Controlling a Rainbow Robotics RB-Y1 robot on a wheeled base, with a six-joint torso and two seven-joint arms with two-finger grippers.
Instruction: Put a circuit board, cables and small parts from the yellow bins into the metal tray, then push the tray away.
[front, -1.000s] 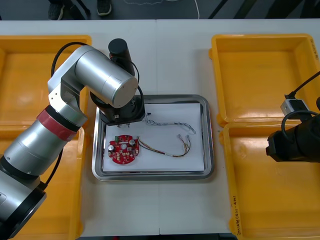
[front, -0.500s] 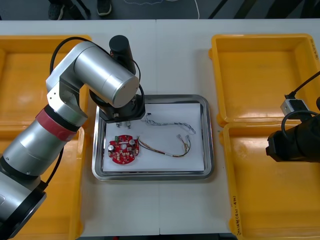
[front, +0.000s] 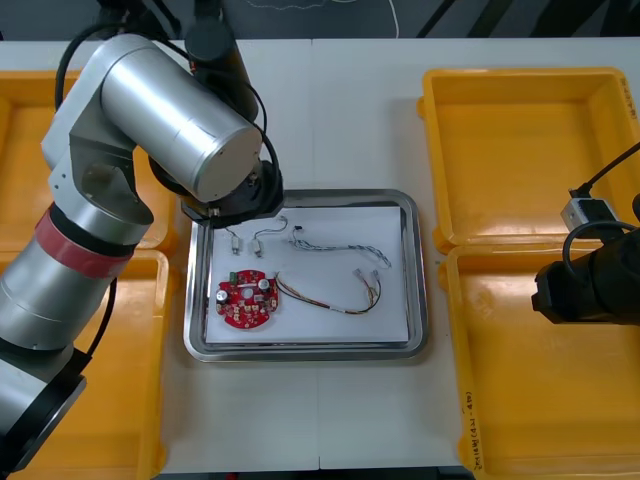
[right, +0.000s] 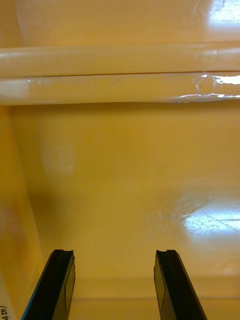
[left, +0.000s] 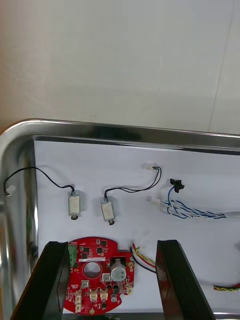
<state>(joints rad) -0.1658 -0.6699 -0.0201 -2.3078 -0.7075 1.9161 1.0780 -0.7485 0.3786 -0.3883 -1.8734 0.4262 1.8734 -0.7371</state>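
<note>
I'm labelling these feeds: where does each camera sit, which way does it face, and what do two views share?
Front view: above the arms, facing steeply down at the table; left arm over the far left corner of the tray, right arm over the right bins.
Left wrist view: on the left wrist, facing down into the tray; left gripper, fingers open.
Right wrist view: on the right wrist, facing into a bin; right gripper, fingers open.
Shared: front and left wrist both show tray, board, small metal parts, cables.
</note>
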